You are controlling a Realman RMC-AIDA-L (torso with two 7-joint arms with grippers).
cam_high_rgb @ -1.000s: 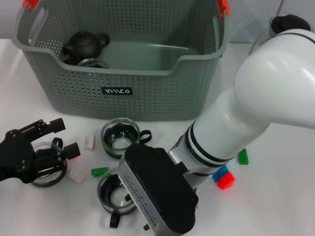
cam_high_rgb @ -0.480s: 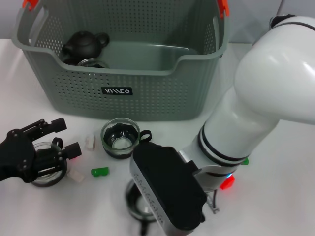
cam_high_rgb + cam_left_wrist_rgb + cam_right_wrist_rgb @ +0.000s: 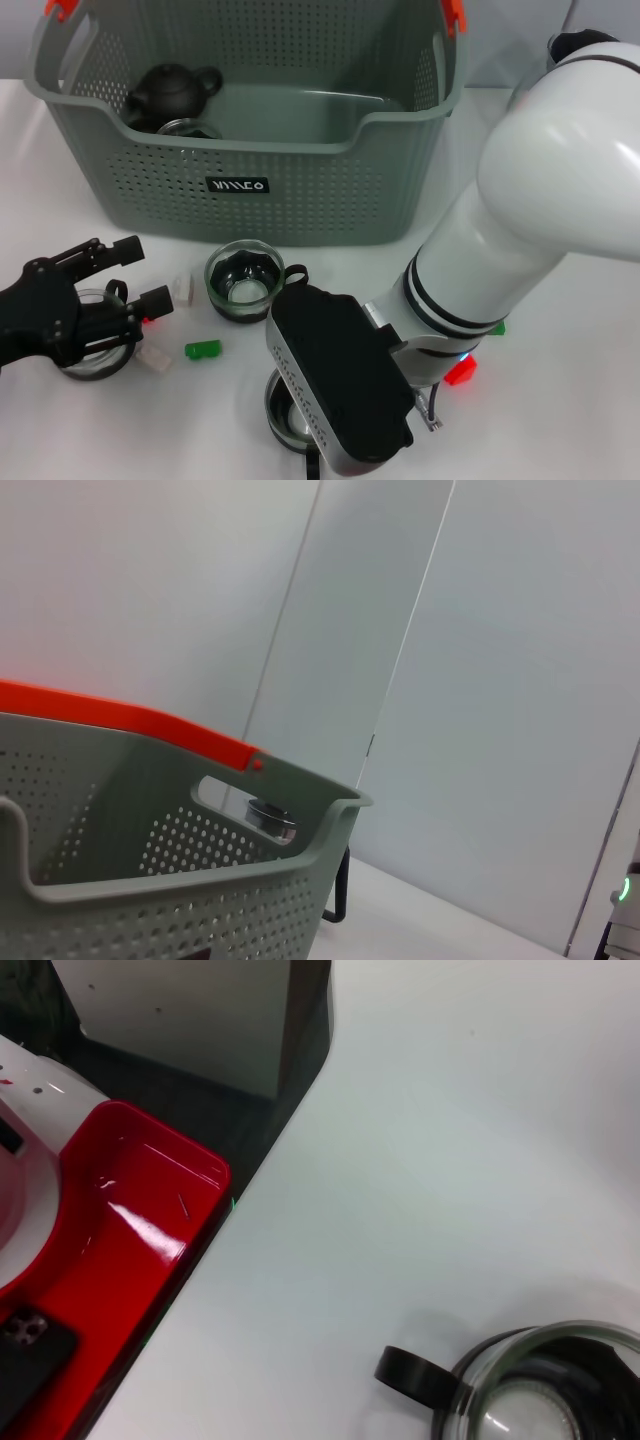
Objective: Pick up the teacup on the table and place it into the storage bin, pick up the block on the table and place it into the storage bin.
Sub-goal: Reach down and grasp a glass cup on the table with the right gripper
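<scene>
The right gripper [image 3: 340,426] is lowered over a near-edge teacup [image 3: 285,415] – its jaws hidden, grip untellable; the left gripper [image 3: 130,275] is spread over another teacup [image 3: 92,350] – the storage bin [image 3: 300,195] behind

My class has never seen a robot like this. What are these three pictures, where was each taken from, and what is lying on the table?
This is a two-armed robot. The head picture looks down from its head at a white table. The big white arm is its right arm, reaching low over a glass teacup near the front edge; its claw is hidden under the black wrist. The black left claw hangs open above another glass teacup, not visibly gripping it. A third teacup stands before the storage bin, which already holds a black teapot. Small blocks lie about: green, red and white. The left wrist picture, taken from that arm, shows the bin's wall and a wall behind. The right wrist picture shows the table and a teacup's handle.
</scene>
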